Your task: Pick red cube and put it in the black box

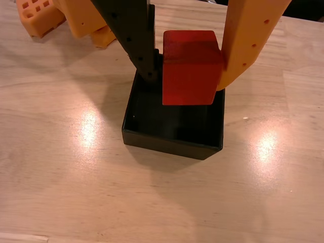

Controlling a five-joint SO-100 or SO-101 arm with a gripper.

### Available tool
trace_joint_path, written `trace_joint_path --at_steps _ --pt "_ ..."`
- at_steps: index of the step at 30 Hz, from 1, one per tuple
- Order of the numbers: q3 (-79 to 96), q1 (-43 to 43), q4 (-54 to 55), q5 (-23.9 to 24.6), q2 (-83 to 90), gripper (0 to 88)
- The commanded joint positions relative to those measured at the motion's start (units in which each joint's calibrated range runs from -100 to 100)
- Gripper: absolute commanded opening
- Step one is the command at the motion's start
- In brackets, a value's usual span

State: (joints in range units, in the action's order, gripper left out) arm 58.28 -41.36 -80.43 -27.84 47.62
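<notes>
In the wrist view the red cube (190, 68) hangs above the open black box (174, 139), over its far half. My gripper (190, 76) is shut on the cube, with the black finger (134, 38) pressing its left face and the orange finger (245, 40) against its right face. The cube's underside is level with the box's far rim or a little above it. The box stands upright on the pale wooden table, and what shows of its inside is bare.
Orange parts of the arm (55, 17) sit at the top left on the light wooden table (76, 177). Two bright lamp reflections lie left and right of the box. Open tabletop surrounds the box on every side.
</notes>
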Motion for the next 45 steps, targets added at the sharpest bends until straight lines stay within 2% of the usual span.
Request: trace_joint_path --at_steps 1,5,19,27,36,41,45 --pt "0.1 -0.3 0.8 0.1 -1.3 1.2" --pt "0.6 -0.3 2.1 1.5 -4.0 1.2" --pt "0.6 -0.3 1.7 1.5 -4.3 2.0" --pt "-0.1 0.4 1.6 3.7 -4.2 25.6" --pt "-1.4 0.6 1.6 3.9 -4.2 27.3" --pt "-13.4 4.2 -4.7 10.3 -3.8 26.9" --pt "-19.9 12.1 -6.1 16.8 1.3 16.1"
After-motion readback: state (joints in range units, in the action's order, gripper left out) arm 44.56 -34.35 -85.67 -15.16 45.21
